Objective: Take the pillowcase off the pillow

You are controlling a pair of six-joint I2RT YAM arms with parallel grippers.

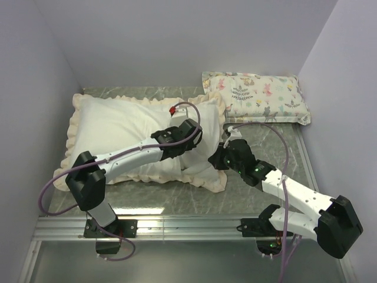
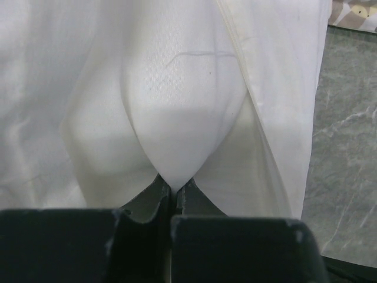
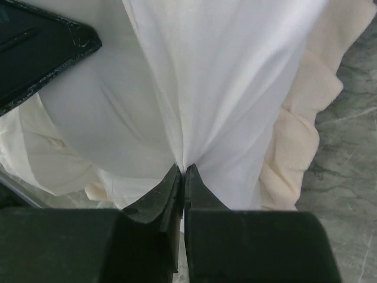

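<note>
The pillowcase (image 1: 112, 127) lies limp and light over the table's (image 1: 265, 141) left and middle; your left gripper (image 2: 175, 190) pinches tight on a thin fold of the pillowcase's cloth, your right gripper (image 3: 182, 171) on what looks like the pillowcase's thin hem by the ruffle (image 3: 294, 141): hold hems, not slack.

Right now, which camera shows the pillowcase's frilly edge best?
The top external view: the ruffled edging runs around the pillowcase. The right wrist view shows one bunched stretch; the left wrist, only smooth white cloth.
</note>
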